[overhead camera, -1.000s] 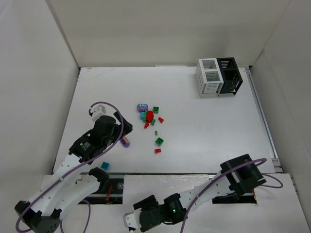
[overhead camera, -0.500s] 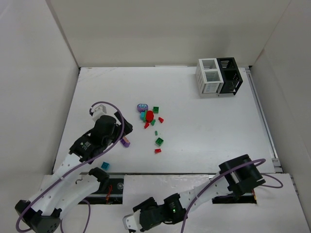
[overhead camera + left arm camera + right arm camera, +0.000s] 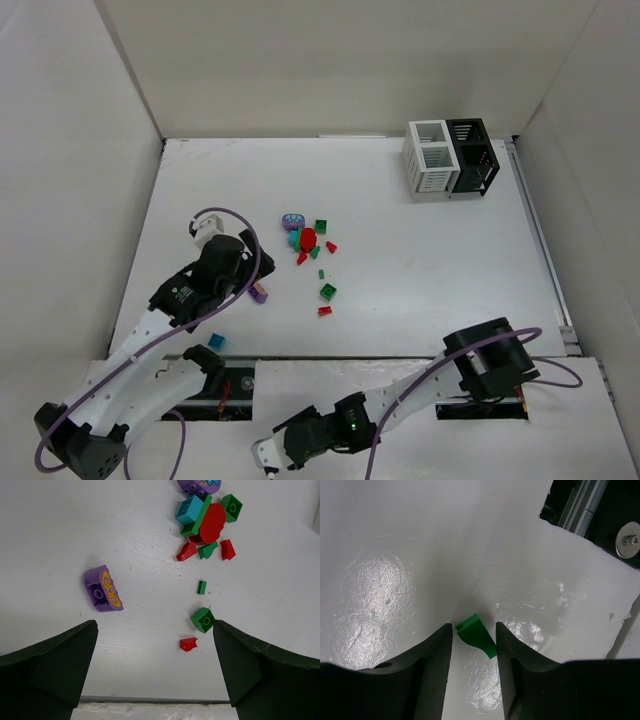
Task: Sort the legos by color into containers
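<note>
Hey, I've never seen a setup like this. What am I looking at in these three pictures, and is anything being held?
This is a robot with a left arm and a right arm, bolted to the near edge of a white table. Each arm ends in a two-finger gripper.

The wide picture comes from a fixed camera above and behind the arms. At the far end stand a white bin and a black bin, joined side by side.

The other two pictures come from cameras on the wrists. The left gripper is open and holds nothing. Ahead of it lie a purple brick and a cluster of small red, green and teal toy bricks.

The right gripper hangs over the near ledge. A green piece sits between its narrowly spaced fingers, but I cannot tell whether it is gripped.
</note>
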You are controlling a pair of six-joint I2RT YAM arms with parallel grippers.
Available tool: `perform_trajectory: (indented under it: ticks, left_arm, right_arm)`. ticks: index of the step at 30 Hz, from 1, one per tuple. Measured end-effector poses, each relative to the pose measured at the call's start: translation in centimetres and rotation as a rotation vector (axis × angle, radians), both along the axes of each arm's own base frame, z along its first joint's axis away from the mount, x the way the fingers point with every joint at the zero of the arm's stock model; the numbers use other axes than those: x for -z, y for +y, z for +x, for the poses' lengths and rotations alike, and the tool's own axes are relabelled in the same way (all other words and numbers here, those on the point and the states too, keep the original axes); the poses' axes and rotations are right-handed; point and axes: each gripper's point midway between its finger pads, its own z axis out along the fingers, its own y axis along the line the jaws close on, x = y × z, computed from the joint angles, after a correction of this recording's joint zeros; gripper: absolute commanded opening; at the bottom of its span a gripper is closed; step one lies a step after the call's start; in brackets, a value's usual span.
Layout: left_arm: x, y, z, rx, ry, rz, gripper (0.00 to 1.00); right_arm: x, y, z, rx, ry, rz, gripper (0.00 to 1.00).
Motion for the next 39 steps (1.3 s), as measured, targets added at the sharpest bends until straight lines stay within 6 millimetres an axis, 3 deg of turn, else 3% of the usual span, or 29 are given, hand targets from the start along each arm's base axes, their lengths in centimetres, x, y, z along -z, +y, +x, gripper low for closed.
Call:
perform_trajectory:
  ticks: [7, 14, 18, 21, 23, 25, 28, 31, 34, 39]
  left_arm:
    - [0.1, 0.0, 0.0, 0.004, 0.0, 0.008, 1.0]
    - [-0.1, 0.0, 0.1, 0.005, -0.004, 0.007, 1.0]
    - [-0.6, -0.1, 0.2, 0.006, -0.014, 0.002, 1.0]
    - [-0.9, -0.2, 0.5, 0.005, -0.026, 0.0, 1.0]
    - [-0.9, -0.2, 0.8, 0.002, -0.029, 0.003, 1.0]
    - [-0.6, -0.3, 1.0, 0.001, -0.022, 0.012, 1.0]
    - [-0.2, -0.6, 1.7, 0.003, -0.015, 0.024, 1.0]
    - [0.0, -1.0, 2.5, 0.004, -0.02, 0.033, 1.0]
    - [0.3, -0.9, 3.5, -0.01, -0.026, 0.042, 1.0]
    - [1.0, 1.0, 6.1, -0.076, -0.019, 0.053, 1.0]
  right_arm:
    - [0.0, 0.4, 0.2, -0.008, 0.011, 0.009, 0.27]
    - [-0.4, 0.8, 1.3, 0.002, 0.004, 0.019, 0.19]
    - [-1.9, 0.9, 3.4, 0.033, -0.003, 0.047, 0.18]
    - [-4.0, 1.2, 6.3, 0.082, 0.009, 0.092, 0.17]
    - [-5.3, 1.4, 9.1, 0.14, 0.015, 0.121, 0.17]
    - [-6.7, 1.3, 13.2, 0.228, 0.016, 0.156, 0.17]
    - [-8.9, -0.3, 21.0, 0.397, 0.009, 0.212, 0.15]
    - [-11.8, -3.9, 29.6, 0.595, -0.014, 0.284, 0.15]
    - [-15.5, -9.1, 38.3, 0.797, -0.041, 0.373, 0.15]
    - [-22.7, -16.9, 49.5, 1.031, -0.101, 0.544, 0.15]
